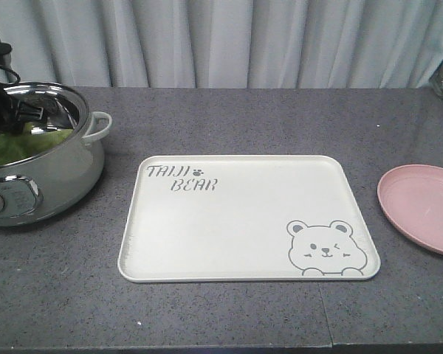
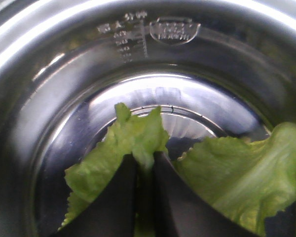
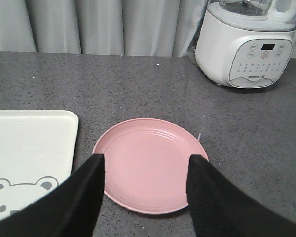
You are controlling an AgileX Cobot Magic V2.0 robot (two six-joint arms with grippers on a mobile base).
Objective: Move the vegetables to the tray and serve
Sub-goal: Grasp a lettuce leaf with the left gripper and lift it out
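Inside the steel pot (image 2: 49, 113) my left gripper (image 2: 144, 160) is shut on a crinkly green lettuce leaf (image 2: 133, 136), pinched between its two black fingers. The green to the right is held too, clear of the pot's bottom. From the front, the pot (image 1: 52, 169) stands at the table's left with the left arm (image 1: 4, 96) reaching into it and green showing inside. The cream-white tray (image 1: 244, 243) with the bear face lies in the middle, nothing on it. In front of the pink plate (image 3: 148, 170) hangs my right gripper (image 3: 145, 165), open and holding nothing.
The pink plate (image 1: 422, 206) sits at the table's right edge, beside the tray (image 3: 24, 143). A white blender base (image 3: 244, 47) stands at the back right. Grey curtains hang behind the dark stone table (image 1: 229, 118).
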